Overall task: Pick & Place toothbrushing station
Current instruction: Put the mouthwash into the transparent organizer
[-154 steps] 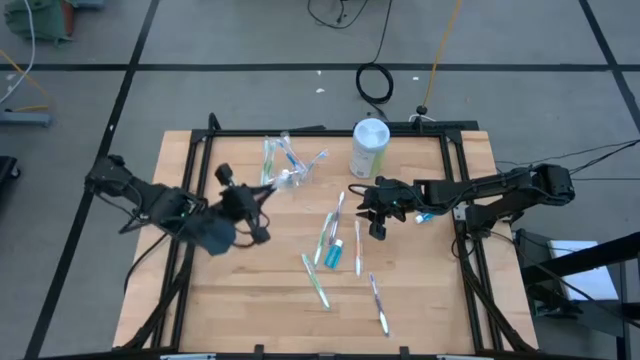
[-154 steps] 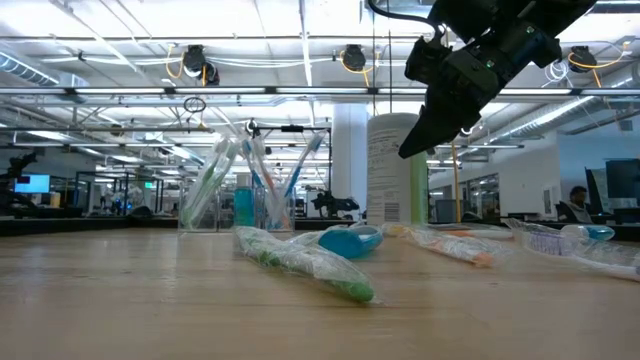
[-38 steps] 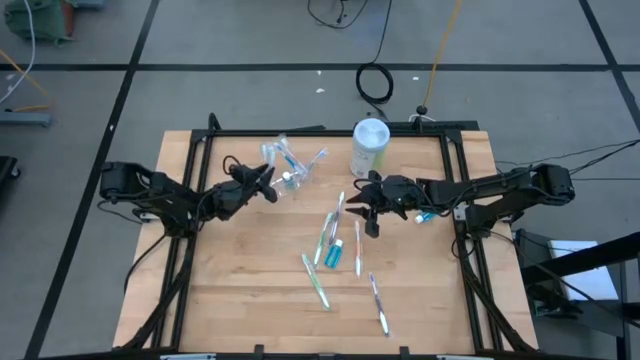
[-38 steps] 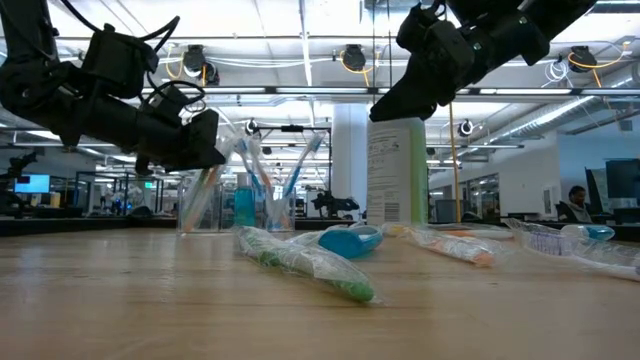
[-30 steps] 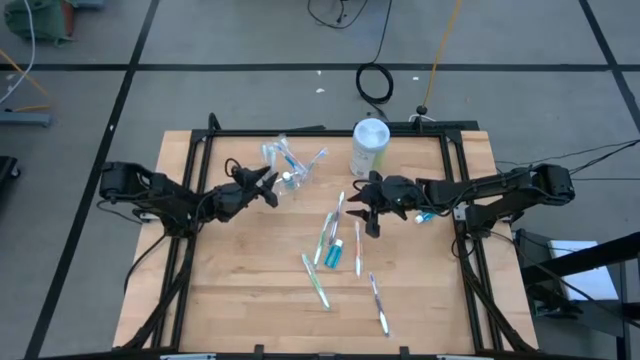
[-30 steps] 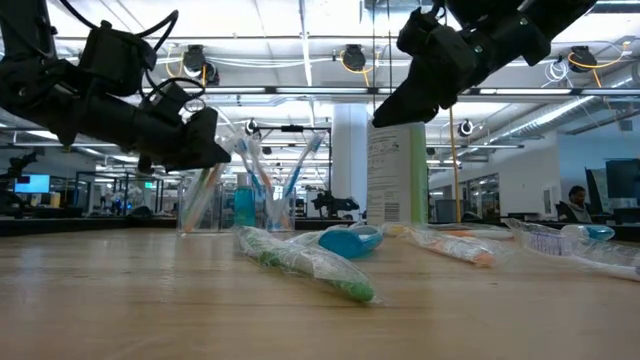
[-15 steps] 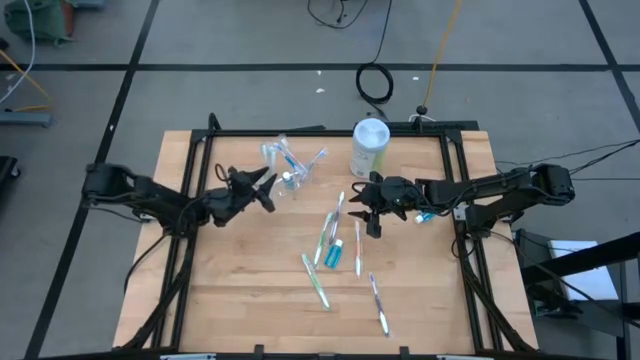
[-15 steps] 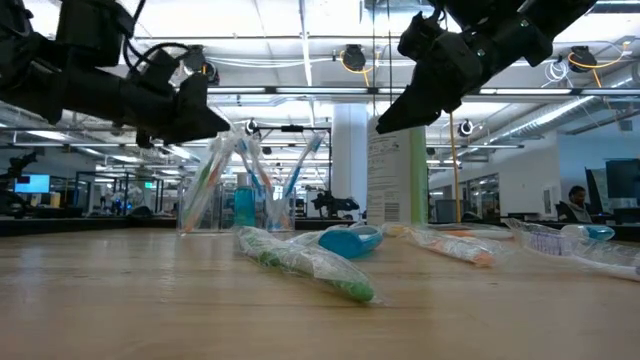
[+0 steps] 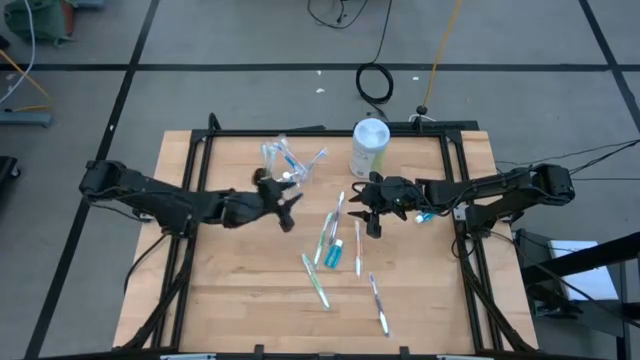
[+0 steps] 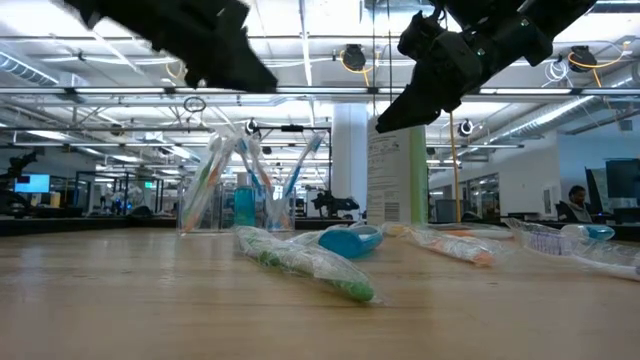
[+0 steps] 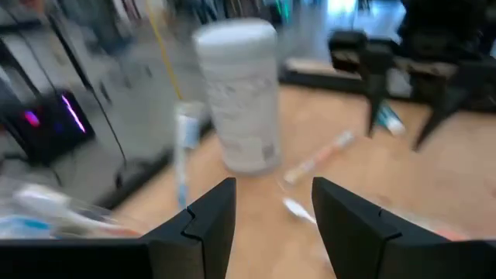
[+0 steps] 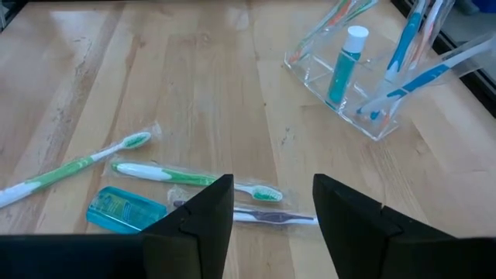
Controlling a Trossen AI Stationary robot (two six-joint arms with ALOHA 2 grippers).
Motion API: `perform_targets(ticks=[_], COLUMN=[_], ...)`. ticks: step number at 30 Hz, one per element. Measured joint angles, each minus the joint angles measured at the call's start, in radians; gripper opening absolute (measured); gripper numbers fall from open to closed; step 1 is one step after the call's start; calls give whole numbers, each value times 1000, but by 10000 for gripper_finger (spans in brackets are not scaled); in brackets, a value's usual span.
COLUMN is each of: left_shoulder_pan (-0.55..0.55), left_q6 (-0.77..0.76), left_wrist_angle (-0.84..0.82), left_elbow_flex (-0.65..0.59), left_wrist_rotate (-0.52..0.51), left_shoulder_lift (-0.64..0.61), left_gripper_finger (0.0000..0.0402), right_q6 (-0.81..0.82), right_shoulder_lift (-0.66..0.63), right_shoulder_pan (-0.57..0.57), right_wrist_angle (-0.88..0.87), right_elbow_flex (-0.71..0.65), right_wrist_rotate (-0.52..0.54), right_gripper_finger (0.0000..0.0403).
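The toothbrushing station (image 9: 285,163) is a clear plastic holder standing on its base at the table's far middle, with several toothbrushes and a teal tube upright in it. It also shows in the low view (image 10: 250,190) and the right wrist view (image 12: 364,77). My left gripper (image 9: 288,208) hovers open and empty above the table, just near and right of the station, with sharp fingers against a blurred scene in its own wrist view (image 11: 273,225). My right gripper (image 9: 362,215) hangs open and empty over the loose toothbrushes (image 12: 198,180) at mid table.
A pale-green canister with a white lid (image 9: 369,147) stands right of the station. Several wrapped toothbrushes (image 9: 330,228) and a flat teal tube (image 9: 335,252) lie across the table's middle and near part. Another teal tube (image 9: 424,216) lies under the right arm.
My left gripper has risen and swung away from the station, toward the table's right and near side, and it now stands higher in the low view. The station and the loose toothbrushes have stayed where they were.
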Motion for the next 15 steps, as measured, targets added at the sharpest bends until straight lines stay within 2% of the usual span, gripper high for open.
perform_targets(ticks=[3,6,11,15], left_shoulder_pan=[1,2,-3,-3], left_q6=[-154,-239,-245,-222], left_wrist_angle=[-251,-381,-436,-480], left_elbow_flex=[153,275,394,476], left_wrist_rotate=[62,166,312,343], left_shoulder_lift=[36,78,187,306], left_gripper_finger=[177,177,177,177], right_q6=[0,0,10,52], right_shoulder_lift=[0,0,0,0], right_shoulder_pan=[0,0,0,0], right_wrist_angle=[0,-3,-7,-67], right_elbow_flex=[0,0,0,-1], right_wrist_rotate=[0,0,-2,-4], right_gripper_finger=[171,171,171,171])
